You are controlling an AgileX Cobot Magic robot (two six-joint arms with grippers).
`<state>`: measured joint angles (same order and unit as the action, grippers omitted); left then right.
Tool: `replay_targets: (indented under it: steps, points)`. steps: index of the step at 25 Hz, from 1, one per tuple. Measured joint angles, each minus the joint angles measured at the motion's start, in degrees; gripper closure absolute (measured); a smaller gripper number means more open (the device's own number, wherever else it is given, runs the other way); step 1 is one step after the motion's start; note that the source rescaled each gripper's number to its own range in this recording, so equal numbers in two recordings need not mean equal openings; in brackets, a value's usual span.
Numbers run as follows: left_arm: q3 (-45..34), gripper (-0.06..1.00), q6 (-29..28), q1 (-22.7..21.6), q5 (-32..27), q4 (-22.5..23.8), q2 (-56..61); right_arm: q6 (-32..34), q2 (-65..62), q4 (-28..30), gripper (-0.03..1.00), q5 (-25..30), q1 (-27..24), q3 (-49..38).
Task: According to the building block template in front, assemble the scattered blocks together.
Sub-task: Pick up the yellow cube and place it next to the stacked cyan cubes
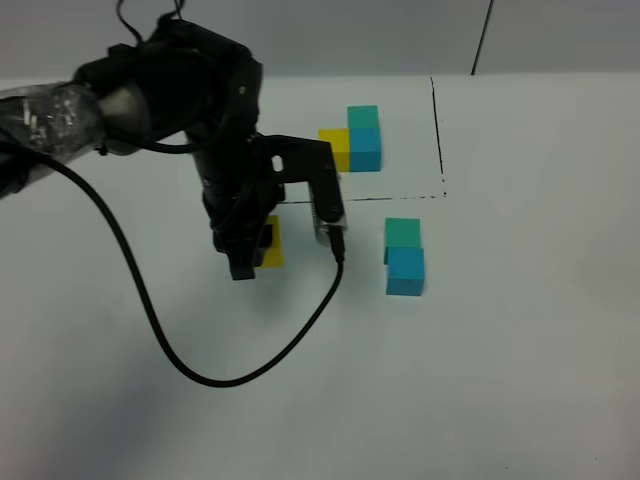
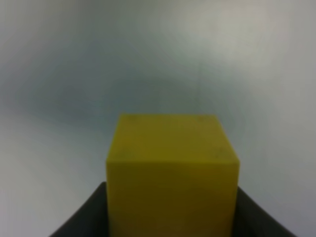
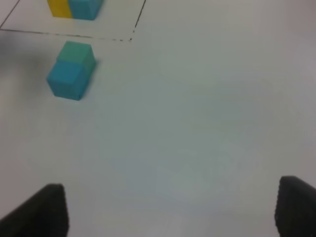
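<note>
- A plain white table fills the scene with a pale wall behind it, and a black cable loops across the bare part on the left
- The building block template sits at the far side inside thin black drawn lines: yellow beside blue, teal behind the blue, an L-shaped model set apart to be copied
- The left gripper is clenched on the yellow cube, on the near side of the frame's line; its wrist view shows the cube filling the gap between the dark fingers, held square, likely so it can be set down flush
- That cube hangs clear of the table
- The teal cube and blue cube touch each other, apart from the held cube on its right, teal on the far side, matching that part of the model
- The right gripper hangs released, nothing between its jaws, well clear of the pair, probably to leave room
- By my judgement the yellow cube belongs against the blue cube's left face
</note>
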<state>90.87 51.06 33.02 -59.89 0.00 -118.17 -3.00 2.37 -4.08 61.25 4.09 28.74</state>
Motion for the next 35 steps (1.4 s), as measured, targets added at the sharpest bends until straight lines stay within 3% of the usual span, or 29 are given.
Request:
replay_targets:
  steps: [7, 18, 35]
  points:
    - [5.6, 0.94, 2.0, 4.9, -0.8, 0.0, -7.0, 0.0, 0.0, 0.0, 0.27, 0.0, 0.0, 0.0]
    - [6.1, 0.94, 0.7, 8.4, 1.8, 0.0, -8.2, 0.0, 0.0, 0.0, 0.27, 0.0, 0.0, 0.0]
    - [6.1, 0.94, -1.5, 8.6, 9.8, 0.0, -12.0, 0.0, 0.0, -0.1, 0.27, 0.0, 0.0, 0.0]
